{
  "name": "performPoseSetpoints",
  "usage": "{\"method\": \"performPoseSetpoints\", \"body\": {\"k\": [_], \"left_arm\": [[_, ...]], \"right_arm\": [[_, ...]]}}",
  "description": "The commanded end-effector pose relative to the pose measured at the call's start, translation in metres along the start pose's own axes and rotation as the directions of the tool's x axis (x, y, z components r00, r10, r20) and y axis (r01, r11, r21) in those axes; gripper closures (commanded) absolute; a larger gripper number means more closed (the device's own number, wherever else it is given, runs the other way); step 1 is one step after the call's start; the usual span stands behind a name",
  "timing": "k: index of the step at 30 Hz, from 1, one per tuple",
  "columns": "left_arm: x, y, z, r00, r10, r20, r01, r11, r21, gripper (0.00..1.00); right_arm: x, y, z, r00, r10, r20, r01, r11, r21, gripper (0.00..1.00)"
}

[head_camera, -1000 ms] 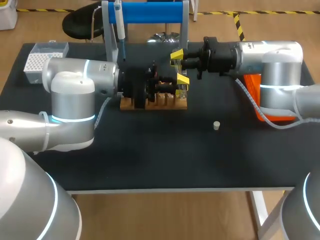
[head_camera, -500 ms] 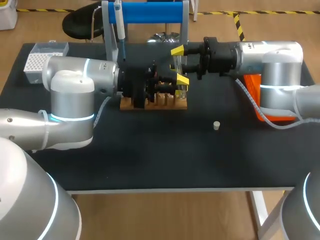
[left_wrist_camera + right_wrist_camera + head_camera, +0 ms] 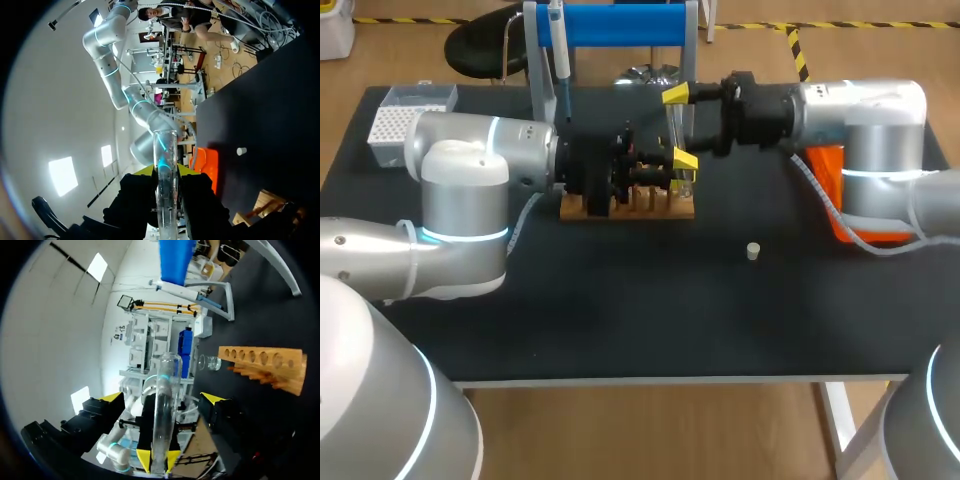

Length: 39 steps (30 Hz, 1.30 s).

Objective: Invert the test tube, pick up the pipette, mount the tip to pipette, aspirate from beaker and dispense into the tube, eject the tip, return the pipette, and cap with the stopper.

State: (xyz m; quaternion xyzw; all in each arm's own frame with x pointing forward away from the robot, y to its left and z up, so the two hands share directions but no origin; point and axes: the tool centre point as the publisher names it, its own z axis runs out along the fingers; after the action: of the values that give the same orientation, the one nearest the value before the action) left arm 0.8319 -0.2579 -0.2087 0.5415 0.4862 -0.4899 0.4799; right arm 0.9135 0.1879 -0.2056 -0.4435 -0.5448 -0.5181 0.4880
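Starting big: black table, wide across the head view. Brings the left arm in from the left and the right arm in from the right, both ending over the right end of the rack at the back of the table. Behind the rack, a blue-topped stand, with the pipette hanging at its left side. Off at the far left corner, the white tip box. Behind the right arm, an orange thing, mostly hidden.

Now the busy spot! Grips the tube in the left gripper, clenched tight, fingers pressed on the glass from both sides. Holds the right gripper released, yellow tips spread wide to either side of the tube, not touching it. So: tube up over the rack's right end, in the left gripper alone.

Beyond the rack in the right wrist view, a small glass beaker near the stand. And smallest of all, the stopper, alone on the table in front of the right arm, well apart from the rack.
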Motion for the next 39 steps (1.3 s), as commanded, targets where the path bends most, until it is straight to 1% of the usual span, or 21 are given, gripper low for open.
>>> {"method": "performPoseSetpoints", "body": {"k": [1,3,4,7,10,11,12,13,14,15,18,19,20,22,26,29,30,31,35,37,39], "left_arm": [[-0.001,0.001,0.0,1.0,0.0,-0.002,0.0,1.0,0.003,1.0],[-0.001,0.001,0.0,1.0,0.0,-0.002,0.0,1.0,0.003,1.0],[-0.001,0.001,0.0,1.0,0.0,-0.002,0.0,1.0,0.003,1.0],[-0.001,0.001,0.0,1.0,0.0,-0.002,0.0,1.0,0.003,1.0],[-0.001,0.001,0.0,1.0,0.0,-0.002,0.0,1.0,0.003,1.0],[-0.001,0.001,0.0,1.0,0.0,-0.002,0.0,1.0,0.003,1.0],[-0.001,0.001,0.0,1.0,0.0,-0.002,0.0,1.0,0.003,1.0],[-0.001,0.001,0.0,1.0,0.0,-0.002,0.0,1.0,0.003,1.0],[-0.001,0.001,0.0,1.0,0.0,-0.002,0.0,1.0,0.003,1.0],[-0.001,0.001,0.0,1.0,0.0,-0.002,0.0,1.0,0.003,1.0],[-0.001,0.001,0.0,1.0,0.0,-0.002,0.0,1.0,0.003,1.0],[-0.001,0.001,0.0,1.0,0.0,-0.002,0.0,1.0,0.003,1.0],[-0.001,0.001,0.0,1.0,0.0,-0.002,0.0,1.0,0.003,1.0],[-0.001,0.001,0.0,1.0,0.0,-0.002,0.0,1.0,0.003,1.0],[-0.001,0.001,0.0,1.0,0.0,-0.002,0.0,1.0,0.003,1.0],[-0.001,0.001,0.0,1.0,0.0,-0.002,0.0,1.0,0.003,1.0],[-0.001,0.001,0.0,1.0,0.0,-0.002,0.0,1.0,0.003,1.0],[-0.001,0.001,0.0,1.0,0.0,-0.002,0.0,1.0,0.003,1.0],[-0.001,0.001,0.0,1.0,0.0,-0.002,0.0,1.0,0.003,1.0],[-0.001,0.001,0.0,1.0,0.0,-0.002,0.0,1.0,0.003,1.0],[-0.001,0.001,0.0,1.0,0.0,-0.002,0.0,1.0,0.003,1.0]], "right_arm": [[0.01,-0.015,-0.032,0.964,-0.213,0.161,0.217,0.976,-0.008,0.0],[0.009,-0.021,-0.044,0.929,-0.301,0.218,0.306,0.952,0.009,0.0],[0.008,-0.024,-0.05,0.897,-0.36,0.258,0.368,0.93,0.017,0.0],[0.002,-0.031,-0.062,0.77,-0.524,0.364,0.544,0.838,0.055,0.0],[-0.007,-0.032,-0.073,0.68,-0.597,0.425,0.632,0.772,0.073,0.0],[-0.01,-0.032,-0.075,0.67,-0.606,0.429,0.645,0.761,0.07,0.0],[-0.013,-0.032,-0.078,0.636,-0.629,0.447,0.672,0.736,0.08,0.0],[-0.017,-0.032,-0.08,0.588,-0.659,0.469,0.707,0.7,0.098,0.0],[-0.021,-0.032,-0.082,0.572,-0.672,0.47,0.719,0.687,0.107,0.0],[-0.025,-0.031,-0.084,0.543,-0.69,0.478,0.737,0.665,0.124,0.0],[-0.034,-0.032,-0.087,0.415,-0.751,0.514,0.796,0.573,0.195,0.0],[-0.038,-0.033,-0.087,0.347,-0.773,0.531,0.817,0.527,0.234,0.0],[-0.041,-0.033,-0.087,0.32,-0.788,0.526,0.826,0.504,0.252,0.0],[-0.044,-0.034,-0.088,0.304,-0.803,0.512,0.83,0.487,0.271,0.0],[-0.05,-0.036,-0.089,0.227,-0.842,0.49,0.849,0.418,0.324,0.0],[-0.053,-0.036,-0.09,0.196,-0.86,0.471,0.856,0.384,0.345,0.0],[-0.054,-0.036,-0.09,0.17,-0.868,0.467,0.862,0.36,0.356,0.0],[-0.055,-0.036,-0.091,0.157,-0.873,0.462,0.864,0.348,0.363,0.0],[-0.058,-0.036,-0.09,0.148,-0.88,0.45,0.868,0.334,0.367,0.0],[-0.059,-0.035,-0.089,0.128,-0.889,0.44,0.872,0.312,0.377,0.0],[-0.061,-0.036,-0.088,0.124,-0.892,0.435,0.874,0.306,0.377,0.0]]}}
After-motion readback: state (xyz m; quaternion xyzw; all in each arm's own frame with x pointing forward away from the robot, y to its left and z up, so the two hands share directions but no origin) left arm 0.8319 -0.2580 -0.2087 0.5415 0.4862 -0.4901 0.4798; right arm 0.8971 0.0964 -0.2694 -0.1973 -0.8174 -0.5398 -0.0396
